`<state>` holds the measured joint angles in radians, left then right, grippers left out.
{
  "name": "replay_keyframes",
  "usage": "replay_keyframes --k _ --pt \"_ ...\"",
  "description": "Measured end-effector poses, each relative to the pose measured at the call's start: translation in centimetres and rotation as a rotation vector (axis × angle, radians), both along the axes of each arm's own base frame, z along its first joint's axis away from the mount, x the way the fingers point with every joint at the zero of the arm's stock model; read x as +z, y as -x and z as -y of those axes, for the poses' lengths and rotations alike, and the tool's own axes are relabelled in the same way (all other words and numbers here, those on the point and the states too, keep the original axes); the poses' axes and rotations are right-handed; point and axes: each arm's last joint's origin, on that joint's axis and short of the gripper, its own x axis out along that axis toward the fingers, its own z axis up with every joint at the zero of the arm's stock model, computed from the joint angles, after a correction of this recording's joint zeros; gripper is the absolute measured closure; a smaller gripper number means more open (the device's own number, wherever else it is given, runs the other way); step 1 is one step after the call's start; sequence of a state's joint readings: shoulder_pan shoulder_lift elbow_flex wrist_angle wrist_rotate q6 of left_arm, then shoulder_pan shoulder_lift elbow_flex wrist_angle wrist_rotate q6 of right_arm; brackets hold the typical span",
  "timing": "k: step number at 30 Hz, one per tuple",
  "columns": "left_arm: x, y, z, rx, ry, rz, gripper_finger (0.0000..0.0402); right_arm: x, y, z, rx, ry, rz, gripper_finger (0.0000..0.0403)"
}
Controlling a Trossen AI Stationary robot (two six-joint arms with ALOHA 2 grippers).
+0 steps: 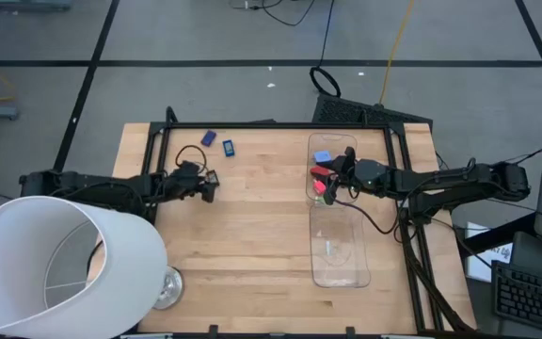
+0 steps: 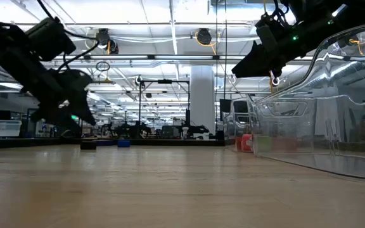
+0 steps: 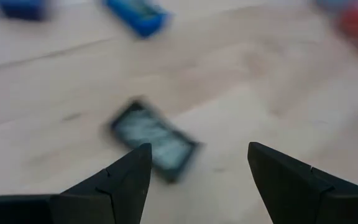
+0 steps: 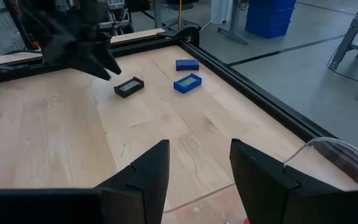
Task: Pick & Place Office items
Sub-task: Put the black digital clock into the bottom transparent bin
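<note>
left wrist view: my left gripper (image 3: 194,168) hangs with fingers spread over the black piece (image 3: 155,140) on the table (image 3: 260,93), its long axis diagonal across the gap; right fingers spread, empty.

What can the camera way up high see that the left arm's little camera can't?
Only the high view shows the big white lampshade, the clear tray, and the right gripper over that tray. Only the left wrist view shows the left gripper fingers standing open. Both show the black piece and two blue pieces on the table.
</note>
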<state>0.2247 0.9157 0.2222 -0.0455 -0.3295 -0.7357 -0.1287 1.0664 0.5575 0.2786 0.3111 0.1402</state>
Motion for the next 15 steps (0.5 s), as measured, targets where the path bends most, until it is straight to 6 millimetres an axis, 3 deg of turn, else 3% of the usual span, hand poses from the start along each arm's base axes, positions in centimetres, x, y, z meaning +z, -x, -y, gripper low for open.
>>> replay_keyframes --k 4,15 --pt "-0.3 0.6 -0.7 0.128 0.014 -0.029 0.0133 0.0 0.0 0.0 0.001 0.003 0.001 0.0244" --pt "-1.7 0.5 -1.8 0.196 0.106 -0.076 0.0133 0.1 0.0 0.1 -0.002 0.004 0.008 0.0248"
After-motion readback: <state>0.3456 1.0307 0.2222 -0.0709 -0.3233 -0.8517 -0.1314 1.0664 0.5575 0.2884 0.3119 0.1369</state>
